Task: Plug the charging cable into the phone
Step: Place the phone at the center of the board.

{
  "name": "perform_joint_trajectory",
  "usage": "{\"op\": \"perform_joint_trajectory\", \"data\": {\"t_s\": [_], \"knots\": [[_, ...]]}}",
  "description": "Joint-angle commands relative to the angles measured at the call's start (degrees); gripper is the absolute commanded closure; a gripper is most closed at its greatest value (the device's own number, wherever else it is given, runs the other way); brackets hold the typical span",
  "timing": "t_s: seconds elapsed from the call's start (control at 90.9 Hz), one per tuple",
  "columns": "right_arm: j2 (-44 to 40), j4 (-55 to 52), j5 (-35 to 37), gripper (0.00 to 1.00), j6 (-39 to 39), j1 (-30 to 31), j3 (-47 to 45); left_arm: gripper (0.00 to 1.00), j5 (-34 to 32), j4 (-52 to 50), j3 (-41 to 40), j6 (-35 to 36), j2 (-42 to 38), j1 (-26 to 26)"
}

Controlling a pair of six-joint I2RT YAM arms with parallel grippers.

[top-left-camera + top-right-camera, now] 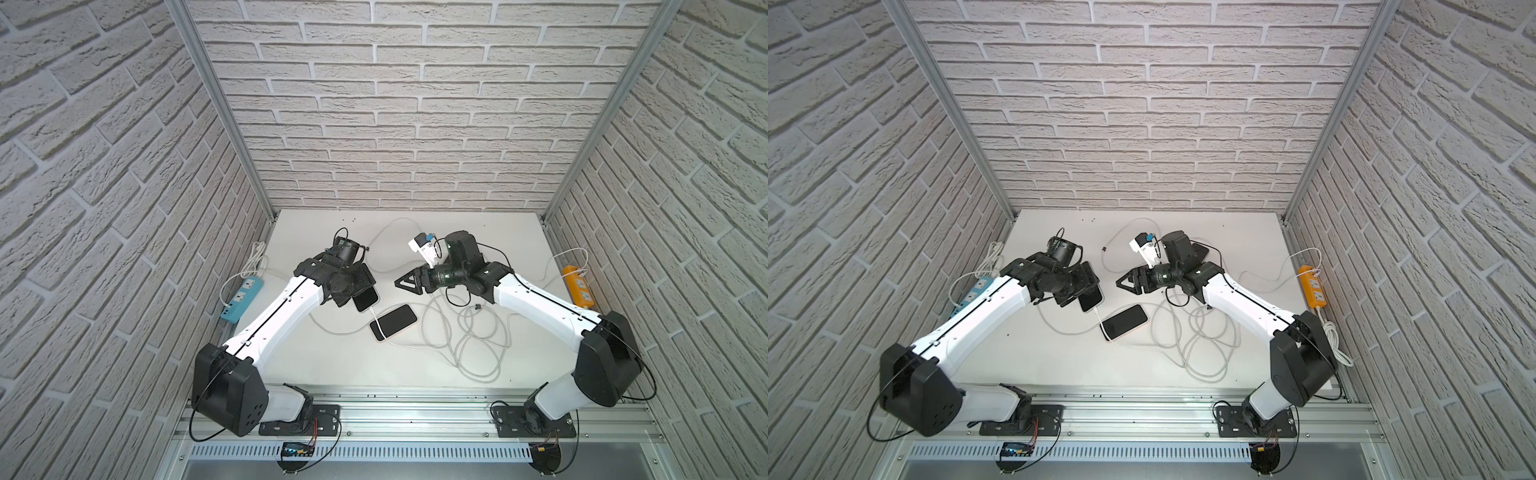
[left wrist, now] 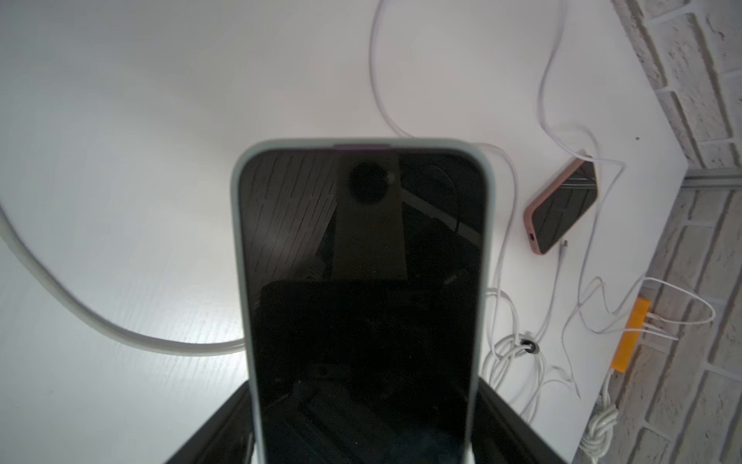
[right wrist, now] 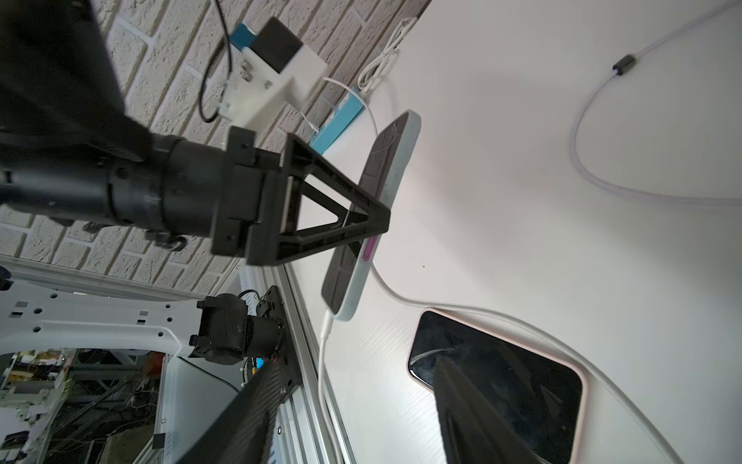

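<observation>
The phone (image 1: 366, 300), dark-screened in a pale grey-green case, is raised off the white table (image 1: 316, 361). My left gripper (image 1: 358, 293) is shut on it, and it fills the space between the jaws in the left wrist view (image 2: 361, 281). The charging cable (image 3: 321, 381) is white, and its plug (image 3: 328, 321) sits at the phone's lower end (image 1: 372, 310). My right gripper (image 1: 405, 284) hovers just right of the phone. Its fingers (image 3: 473, 422) stand apart, and the gap between them is empty.
A second phone in a pink case (image 1: 393, 322) lies flat beside the held one. Loops of white cable (image 1: 469, 336) spread under the right arm. A blue power strip (image 1: 243, 299) sits at the left wall and an orange one (image 1: 578, 289) at the right wall.
</observation>
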Motion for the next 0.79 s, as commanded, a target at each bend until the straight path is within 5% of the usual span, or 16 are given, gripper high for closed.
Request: {"op": "perform_joint_trajectory", "data": {"t_s": [0.0, 0.484, 0.572, 0.781], "knots": [[-1.4, -3.3, 5.3, 0.36, -1.5, -1.3, -1.0, 1.0, -2.6, 0.5, 2.8, 2.4, 4.3, 3.4], [-5.1, -12.2, 14.0, 0.35, -2.4, -3.5, -2.9, 1.0, -7.9, -7.3, 17.9, 10.6, 31.7, 11.3], [-5.0, -12.4, 14.0, 0.34, -2.3, -3.5, -3.0, 0.9, -8.9, -8.8, 20.5, 10.6, 34.0, 11.3], [-3.3, -13.3, 14.2, 0.32, -2.0, -3.5, -2.4, 0.44, -10.1, -12.0, 24.9, 10.8, 37.3, 11.3]]}}
